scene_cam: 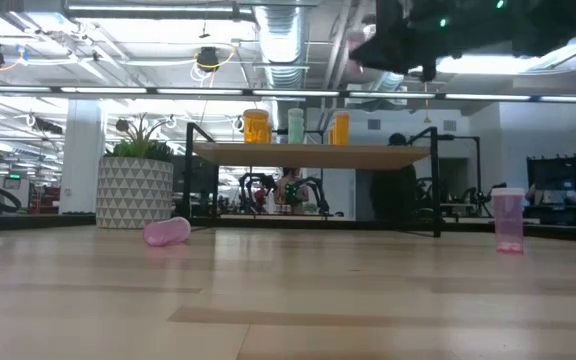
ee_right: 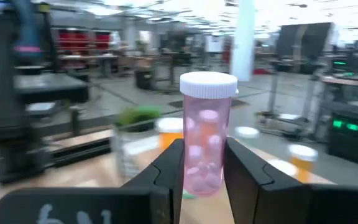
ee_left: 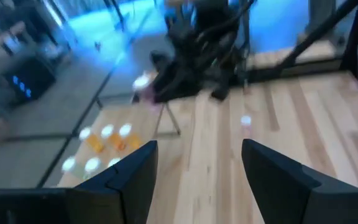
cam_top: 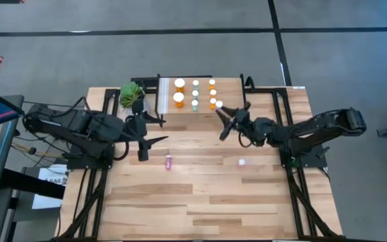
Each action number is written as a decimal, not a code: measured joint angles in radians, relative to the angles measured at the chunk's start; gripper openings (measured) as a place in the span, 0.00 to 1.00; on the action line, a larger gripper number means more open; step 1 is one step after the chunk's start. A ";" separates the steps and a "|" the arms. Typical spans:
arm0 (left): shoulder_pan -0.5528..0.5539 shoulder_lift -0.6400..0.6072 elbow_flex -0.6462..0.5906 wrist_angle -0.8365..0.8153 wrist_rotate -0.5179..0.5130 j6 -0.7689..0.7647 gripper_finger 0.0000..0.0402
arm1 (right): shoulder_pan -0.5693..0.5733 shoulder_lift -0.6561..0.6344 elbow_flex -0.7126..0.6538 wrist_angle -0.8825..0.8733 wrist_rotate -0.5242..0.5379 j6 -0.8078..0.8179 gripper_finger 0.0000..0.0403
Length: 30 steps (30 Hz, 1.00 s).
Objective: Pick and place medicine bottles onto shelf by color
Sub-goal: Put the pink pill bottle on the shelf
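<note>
Your right gripper's fingers pinching an upright pink bottle beside the shelf, orange and teal bottles standing on its board, a second pink bottle lying near your left gripper, its fingers spreading apart over bare tabletop, a third pink bottle standing upright.

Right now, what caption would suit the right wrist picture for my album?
Right gripper holds a pink medicine bottle upright, orange bottles blurred behind.

Overhead view, table-level view, both sharing the shelf
</note>
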 joint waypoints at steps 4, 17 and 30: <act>-0.001 -0.083 -0.172 0.224 -0.012 0.046 0.55 | -0.107 0.019 -0.010 0.003 0.002 0.043 0.27; -0.004 -0.164 -0.436 0.426 0.015 0.012 0.55 | -0.366 0.123 -0.010 0.005 -0.021 0.200 0.27; -0.004 -0.163 -0.453 0.441 0.048 0.010 0.55 | -0.473 0.203 -0.002 0.010 -0.111 0.244 0.27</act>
